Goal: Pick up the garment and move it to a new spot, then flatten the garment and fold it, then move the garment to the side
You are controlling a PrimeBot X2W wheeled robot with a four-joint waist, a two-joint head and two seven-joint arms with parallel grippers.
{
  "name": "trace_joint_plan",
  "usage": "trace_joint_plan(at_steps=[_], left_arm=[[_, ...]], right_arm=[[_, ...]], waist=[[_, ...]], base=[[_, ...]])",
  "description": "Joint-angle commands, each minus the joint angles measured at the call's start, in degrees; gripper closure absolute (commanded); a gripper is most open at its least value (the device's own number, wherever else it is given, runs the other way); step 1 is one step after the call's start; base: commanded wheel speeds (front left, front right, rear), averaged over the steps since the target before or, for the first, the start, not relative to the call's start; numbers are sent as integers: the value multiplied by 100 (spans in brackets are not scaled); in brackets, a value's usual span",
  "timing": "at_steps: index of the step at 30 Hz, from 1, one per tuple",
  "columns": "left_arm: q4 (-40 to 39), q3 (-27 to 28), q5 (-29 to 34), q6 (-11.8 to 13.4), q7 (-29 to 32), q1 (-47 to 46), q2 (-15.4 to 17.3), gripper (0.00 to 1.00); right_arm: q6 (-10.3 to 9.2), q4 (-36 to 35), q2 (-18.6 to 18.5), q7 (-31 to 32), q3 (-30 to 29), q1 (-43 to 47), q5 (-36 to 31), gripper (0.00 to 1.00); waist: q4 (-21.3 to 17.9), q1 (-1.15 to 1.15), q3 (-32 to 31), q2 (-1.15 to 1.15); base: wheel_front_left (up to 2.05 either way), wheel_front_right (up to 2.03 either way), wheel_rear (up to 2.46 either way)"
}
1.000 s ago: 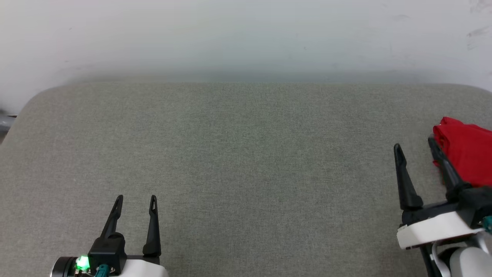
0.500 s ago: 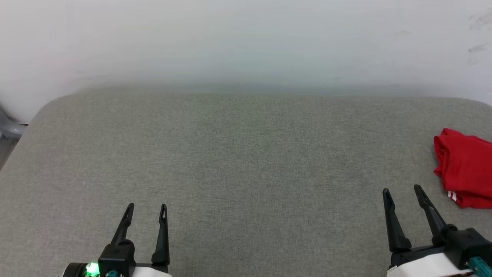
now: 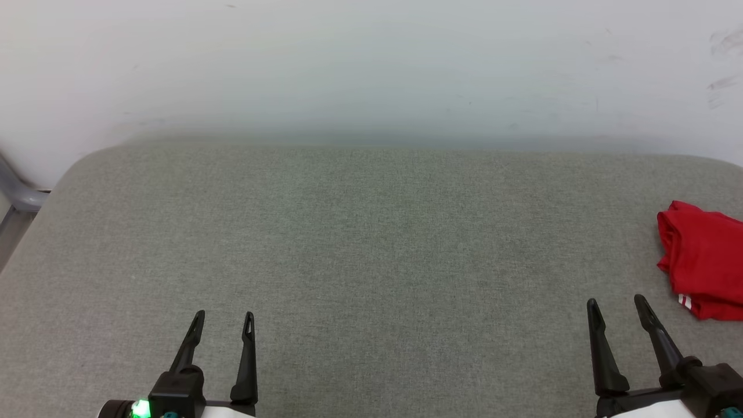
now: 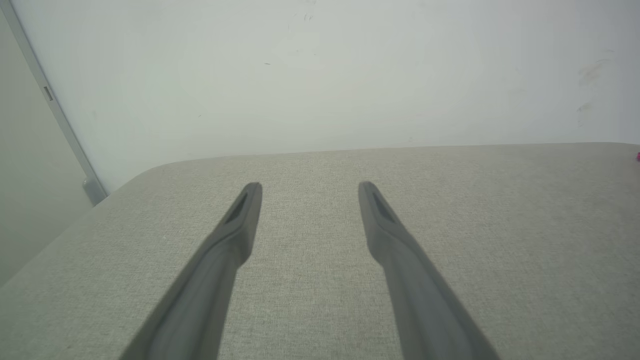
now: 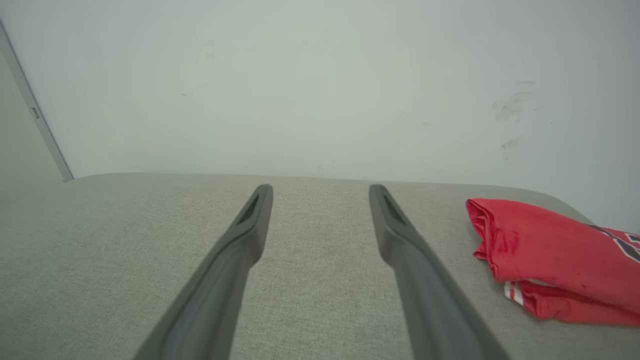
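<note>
The grey fabric-covered tabletop (image 3: 371,244) runs wide beneath a pale wall (image 3: 371,58). At its 3 o'clock edge rests the red jersey (image 3: 705,261), a compact folded bundle with striped trim at 6 o'clock. It looks light, soft and limp, so I'd pinch through the rolled fold at its 9 o'clock side. The right gripper (image 3: 615,300) and the left gripper (image 3: 224,314) stand spread, empty.
</note>
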Motion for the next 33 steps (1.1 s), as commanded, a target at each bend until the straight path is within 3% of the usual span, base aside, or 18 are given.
trace_joint_plan(at_steps=[1, 8, 9, 12, 33], left_arm=[[-6, 11, -18, -13, -16, 37, -22, 0], [27, 124, -53, -110, -16, 62, 53, 0], [23, 123, -53, -100, 0, 17, 28, 100], [199, 122, -74, -99, 35, 45, -2, 100], [461, 360, -2475, -311, 610, -331, -51, 100]], right_arm=[[-7, -6, 30, -25, 4, 73, 49, 0], [-7, 50, 30, -27, 21, 83, 105, 0], [0, 50, 2, -8, 19, 11, 111, 100], [1, 207, 2, 2, 30, 26, 137, 100], [0, 528, -115, 449, 78, -361, 2559, 100]], waist=[[0, 0, -9, 0], [-7, 0, -34, 0], [-7, 0, -34, 0], [-8, 0, -35, 0], [-40, 0, -17, 0]], base=[[0, 0, 0], [0, 0, 0], [0, 0, 0], [0, 0, 0], [0, 0, 0]])
